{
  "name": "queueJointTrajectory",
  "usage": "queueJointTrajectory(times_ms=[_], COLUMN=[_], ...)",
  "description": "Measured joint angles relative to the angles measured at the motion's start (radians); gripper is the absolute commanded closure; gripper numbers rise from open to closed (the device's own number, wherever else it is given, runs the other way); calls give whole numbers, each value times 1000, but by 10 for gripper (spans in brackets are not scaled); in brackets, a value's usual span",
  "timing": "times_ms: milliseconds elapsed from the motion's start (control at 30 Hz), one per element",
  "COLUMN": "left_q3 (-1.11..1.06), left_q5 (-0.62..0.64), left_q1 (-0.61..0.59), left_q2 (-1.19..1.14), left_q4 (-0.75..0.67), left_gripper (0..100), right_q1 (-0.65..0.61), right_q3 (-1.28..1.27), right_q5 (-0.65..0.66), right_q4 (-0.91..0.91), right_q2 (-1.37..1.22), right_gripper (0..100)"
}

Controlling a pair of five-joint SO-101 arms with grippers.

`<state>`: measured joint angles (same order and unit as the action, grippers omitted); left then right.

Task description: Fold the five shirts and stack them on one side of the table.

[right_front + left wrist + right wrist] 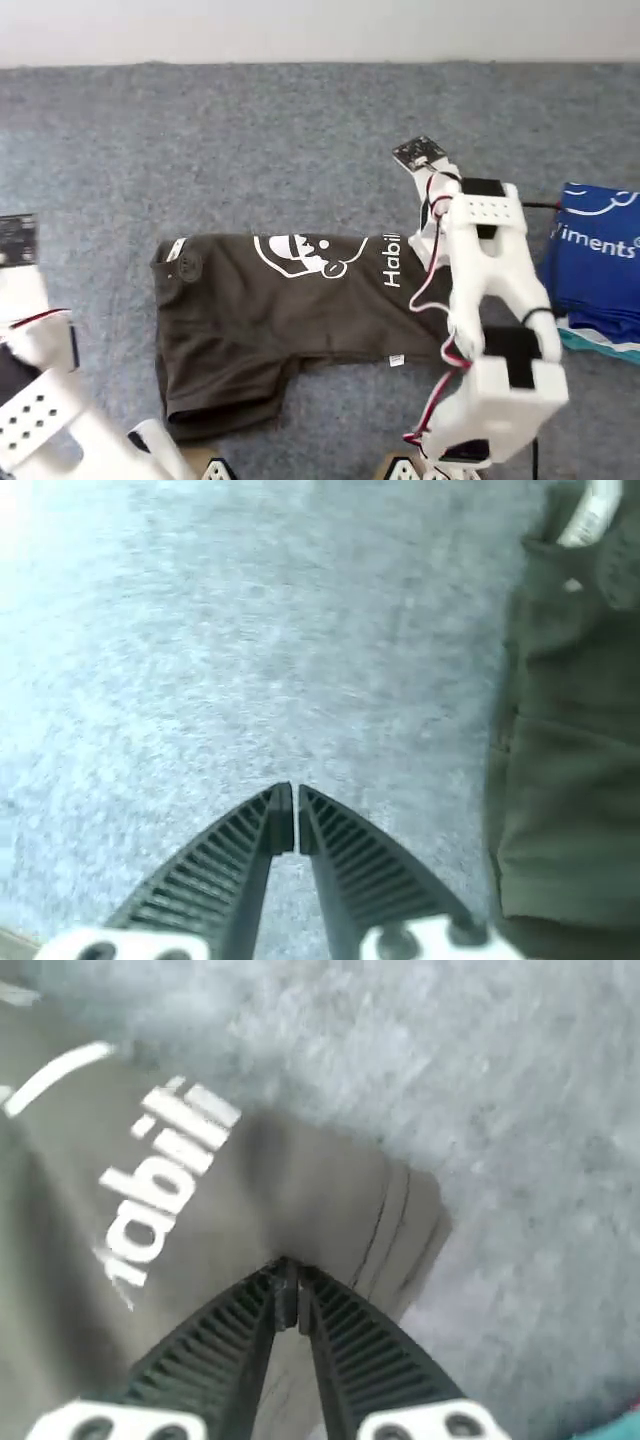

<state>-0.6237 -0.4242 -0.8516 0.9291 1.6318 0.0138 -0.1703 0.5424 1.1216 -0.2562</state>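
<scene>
Progress, high view: a blue stack [598, 262] lies at one side; the olive shirt [250, 320] lies in the middle, seemingly half folded. Left wrist view: left gripper [296, 820] is pressed together over bare carpet [250, 630], beside the shirt. Right wrist view: right gripper [290, 1295] is pressed together at the shirt's hem; whether it pinches cloth, I cannot tell.

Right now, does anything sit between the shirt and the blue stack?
Only the right arm, standing over the shirt's end nearest the blue stack. Nothing else visible lies on the table between them.
</scene>
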Motion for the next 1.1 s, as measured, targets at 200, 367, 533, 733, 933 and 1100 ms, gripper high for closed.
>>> queueJointTrajectory(times_ms=[200,367,533,733,933,1100], left_q3=[97,167,173,173,173,169], left_q5=[3,3,3,3,-77,-147], left_q1=[-97,-138,-187,-325,-457,-512], left_q2=[0,0,0,0,0,0], left_q4=[0,0,0,0,14,34], left_gripper=[985,985,985,985,982,981], right_q1=[2,14,9,-78,-160,-290], right_q3=[245,535,767,1025,1040,812], right_q5=[21,61,63,66,49,51], right_q4=[-61,-2,253,606,631,632], right_q2=[-275,-453,-497,-497,-451,-262], right_gripper=[989,988,988,990,987,963])
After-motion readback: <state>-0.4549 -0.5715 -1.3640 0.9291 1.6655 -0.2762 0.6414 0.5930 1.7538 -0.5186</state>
